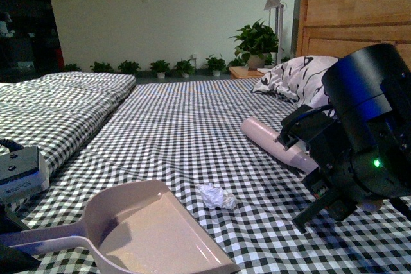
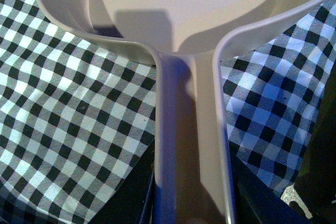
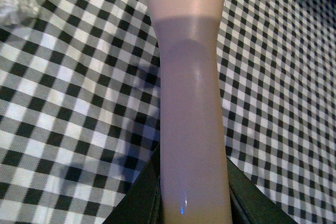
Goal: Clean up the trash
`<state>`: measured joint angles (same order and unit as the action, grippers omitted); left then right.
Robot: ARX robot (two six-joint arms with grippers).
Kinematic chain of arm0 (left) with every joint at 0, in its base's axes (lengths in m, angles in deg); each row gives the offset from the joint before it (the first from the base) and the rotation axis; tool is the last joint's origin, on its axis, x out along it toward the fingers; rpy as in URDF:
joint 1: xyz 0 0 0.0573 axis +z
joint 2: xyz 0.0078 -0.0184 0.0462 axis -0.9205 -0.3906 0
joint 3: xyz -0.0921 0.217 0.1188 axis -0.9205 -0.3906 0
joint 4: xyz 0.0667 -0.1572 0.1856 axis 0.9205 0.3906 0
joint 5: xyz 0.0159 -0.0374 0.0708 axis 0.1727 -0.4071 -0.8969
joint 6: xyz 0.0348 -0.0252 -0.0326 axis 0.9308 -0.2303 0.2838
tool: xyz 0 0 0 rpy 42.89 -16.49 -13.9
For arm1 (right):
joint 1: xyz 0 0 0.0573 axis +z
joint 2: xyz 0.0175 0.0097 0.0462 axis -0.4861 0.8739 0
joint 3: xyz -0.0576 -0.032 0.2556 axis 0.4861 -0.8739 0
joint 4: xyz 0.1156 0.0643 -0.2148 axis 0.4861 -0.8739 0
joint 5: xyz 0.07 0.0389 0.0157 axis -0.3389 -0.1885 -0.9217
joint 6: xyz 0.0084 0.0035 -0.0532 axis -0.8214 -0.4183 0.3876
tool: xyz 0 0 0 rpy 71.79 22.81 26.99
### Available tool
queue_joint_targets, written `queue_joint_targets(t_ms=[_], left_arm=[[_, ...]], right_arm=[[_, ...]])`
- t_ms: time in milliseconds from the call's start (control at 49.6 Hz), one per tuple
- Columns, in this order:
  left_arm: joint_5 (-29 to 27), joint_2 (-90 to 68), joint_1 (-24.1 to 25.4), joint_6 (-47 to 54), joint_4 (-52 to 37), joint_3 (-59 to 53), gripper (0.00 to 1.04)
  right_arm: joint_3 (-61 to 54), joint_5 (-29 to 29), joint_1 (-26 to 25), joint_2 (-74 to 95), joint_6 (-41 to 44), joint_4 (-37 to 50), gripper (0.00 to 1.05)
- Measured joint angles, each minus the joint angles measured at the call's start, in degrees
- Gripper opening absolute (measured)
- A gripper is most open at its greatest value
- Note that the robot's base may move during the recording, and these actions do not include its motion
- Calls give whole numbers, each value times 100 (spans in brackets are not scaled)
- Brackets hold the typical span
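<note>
Front view shows the dustpan point(image 1: 154, 222) nearest the camera, lying on the checked bedcover point(image 1: 180, 133) with its open edge turned toward the right and its handle running off to the lower left. Left wrist view has that handle point(image 2: 191, 145) passing straight down between the jaws of the left gripper point(image 2: 191, 216), which look closed on it, though the fingertips themselves sit at the frame edge and are hard to make out. Just beyond the pan's open edge, a little apart from it, lies the paper wad point(image 1: 217, 196), small, white and crumpled, resting on the cover. To its right the right gripper point(image 1: 314, 181) holds a long pale pink handle point(image 1: 276, 142); in the right wrist view the same handle point(image 3: 191, 103) runs between the dark jaws, which appear clamped against its sides. Its working end is not visible in any picture, so I cannot tell what kind of tool it is. A corner of the wad point(image 3: 16, 3) shows at the edge of that view.

The step in hand seems to be sweeping the wad into the pan. To do it well, I would keep the pan's lip pressed flat on the soft cover so the wad cannot slip beneath, and push low and slowly toward the pan. Further back lies a patterned pillow point(image 1: 295, 78) by the wooden headboard point(image 1: 347, 24)
</note>
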<state>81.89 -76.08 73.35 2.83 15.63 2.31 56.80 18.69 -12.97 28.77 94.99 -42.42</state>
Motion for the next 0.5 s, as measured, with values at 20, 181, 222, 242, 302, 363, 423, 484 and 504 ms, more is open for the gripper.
queue_joint_targets(t_ms=[20,181,222,242,302,363,423,484,504], left_arm=[[2,0,0,0,0,0,28],[2,0,0,0,0,0,28],[2,0,0,0,0,0,28],[0,0,0,0,0,0,28],[0,0,0,0,0,0,28],[0,0,0,0,0,0,28],[0,0,0,0,0,0,28],[0,0,0,0,0,0,28],[0,0,0,0,0,0,28]], right_arm=[[-22,90,-4,55,55,24,19],[-212,234,-11,369,118,83,19],[-269,232,-7,444,87,83,19],[-286,232,7,468,74,81,19],[-343,214,57,509,-37,74,19],[-376,205,111,514,-153,31,19],[-398,162,173,514,-284,-24,19],[-452,76,249,514,-509,-111,19],[-468,52,273,511,-560,-142,19]])
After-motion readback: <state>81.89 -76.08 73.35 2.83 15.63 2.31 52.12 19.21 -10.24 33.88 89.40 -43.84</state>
